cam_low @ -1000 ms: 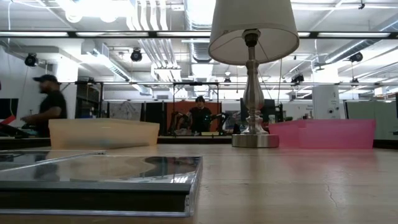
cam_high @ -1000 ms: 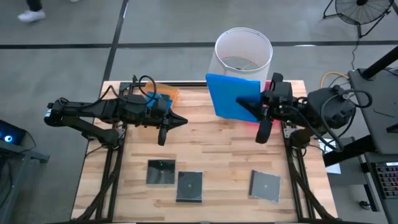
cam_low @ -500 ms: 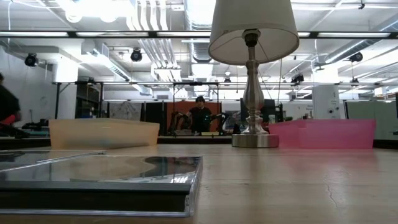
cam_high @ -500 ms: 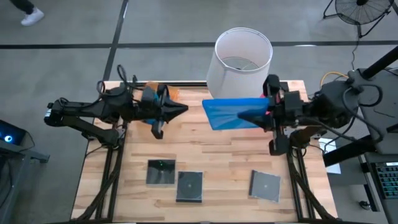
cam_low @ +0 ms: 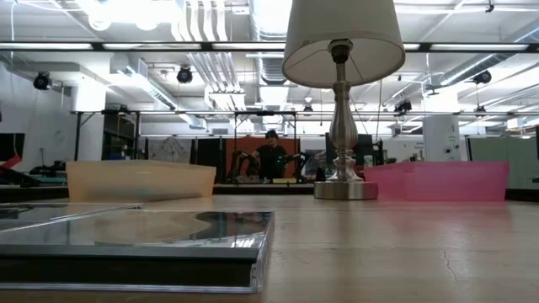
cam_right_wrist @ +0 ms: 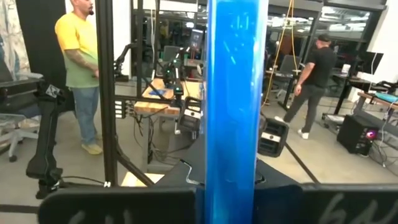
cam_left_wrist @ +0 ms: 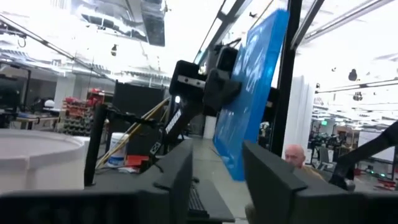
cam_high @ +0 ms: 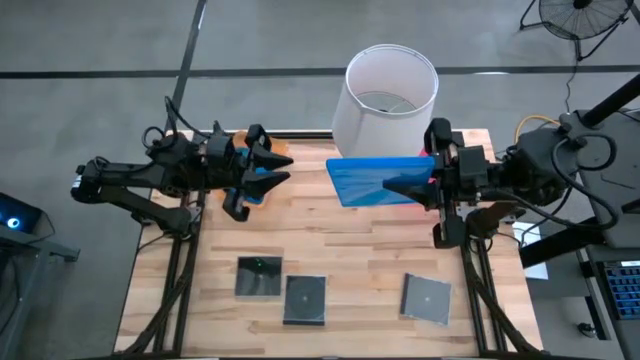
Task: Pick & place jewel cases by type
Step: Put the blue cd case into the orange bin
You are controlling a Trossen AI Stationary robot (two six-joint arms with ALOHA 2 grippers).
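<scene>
Three grey jewel cases point(cam_high: 305, 298) lie along the near edge, two of them nearer the parted, empty left gripper point(cam_high: 268, 166) than the right gripper point(cam_high: 400, 186), clamped on a blue jewel case point(cam_high: 372, 180).

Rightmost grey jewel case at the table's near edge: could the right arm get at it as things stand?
Probably not yet. The right gripper is shut on a blue jewel case. The grey jewel case itself lies uncovered, apart from the other two.

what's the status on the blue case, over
Right gripper shut on blue jewel case, held above the table by the lamp. Left gripper fingers apart, empty, over orange tray.
</scene>
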